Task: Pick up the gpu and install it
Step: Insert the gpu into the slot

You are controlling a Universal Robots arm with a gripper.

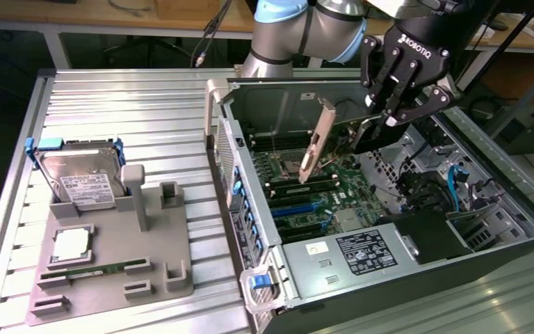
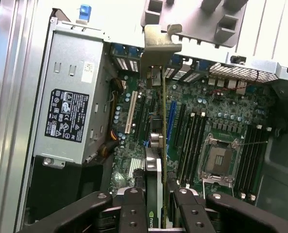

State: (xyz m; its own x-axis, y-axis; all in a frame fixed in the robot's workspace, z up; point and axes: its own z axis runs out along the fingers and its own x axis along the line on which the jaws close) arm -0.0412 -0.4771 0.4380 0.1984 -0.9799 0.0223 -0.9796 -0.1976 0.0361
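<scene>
The gpu (image 1: 371, 138) hangs above the open computer case (image 1: 248, 202), with my gripper (image 1: 389, 120) shut on its black body. Its long metal bracket (image 1: 316, 142) slants down toward the motherboard (image 1: 332, 198). In the wrist view the gpu (image 2: 155, 170) is seen edge-on between my two fingers (image 2: 134, 211), and its bracket (image 2: 160, 43) points at the case's rear wall. The card hovers over the motherboard near the blue slot (image 2: 171, 119), apart from it.
A grey fixture (image 1: 109, 285) on the metal table, at the exterior view's left, holds a hard drive (image 1: 81, 177), a processor (image 1: 70, 243) and a memory stick (image 1: 91, 268). Inside the case sit the power supply (image 2: 68, 114), the processor socket (image 2: 219, 160) and cables (image 1: 457, 188).
</scene>
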